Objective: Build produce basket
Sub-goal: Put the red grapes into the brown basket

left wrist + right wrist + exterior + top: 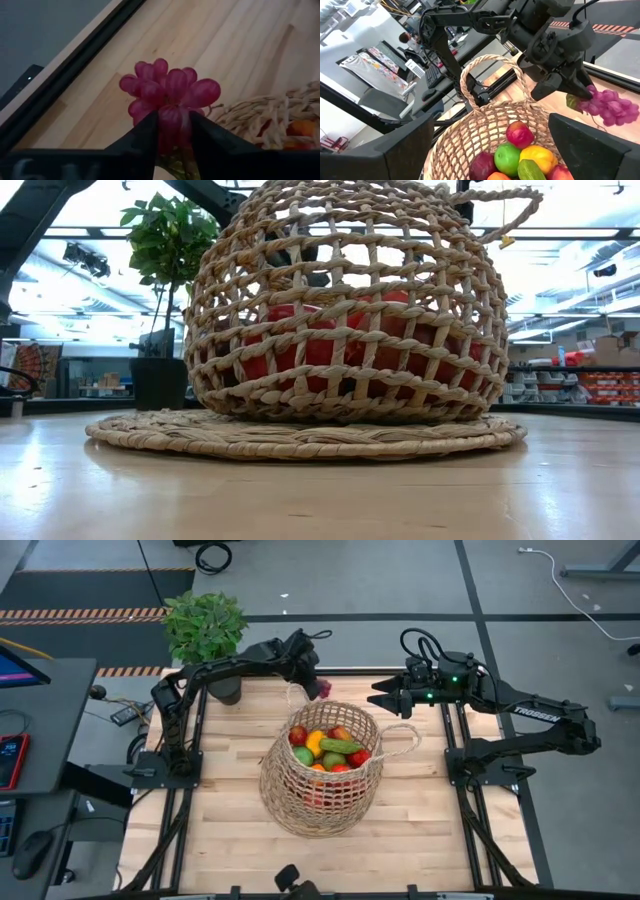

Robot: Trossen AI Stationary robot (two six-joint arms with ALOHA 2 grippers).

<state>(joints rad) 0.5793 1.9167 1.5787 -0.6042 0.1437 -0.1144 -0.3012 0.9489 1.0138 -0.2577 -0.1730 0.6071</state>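
Note:
A large tan wicker basket point(320, 775) stands mid-table on a round woven mat point(300, 436). It holds produce: red apples, a green apple, a yellow fruit and a cucumber point(340, 746). My left gripper point(314, 683) hangs over the table just beyond the basket's far rim, shut on a bunch of purple grapes point(167, 90), also seen in the right wrist view as grapes point(609, 106). My right gripper point(380, 698) waits open at the far right, pointing toward the basket, with nothing between its fingers. My left gripper pinches the grape bunch between its two fingers point(145, 135) at one end of the bunch point(172, 120), beside a green stem piece point(573, 103). The fingers slant downward. Most of the bunch sticks out past the fingertips, lifted clear of the table.
A leafy potted plant point(205, 625) in a black pot point(226, 690) stands at the table's far left corner, close to my left arm. The basket's loop handles point(405, 740) stick out at its rim. Bare wood lies toward the near edge.

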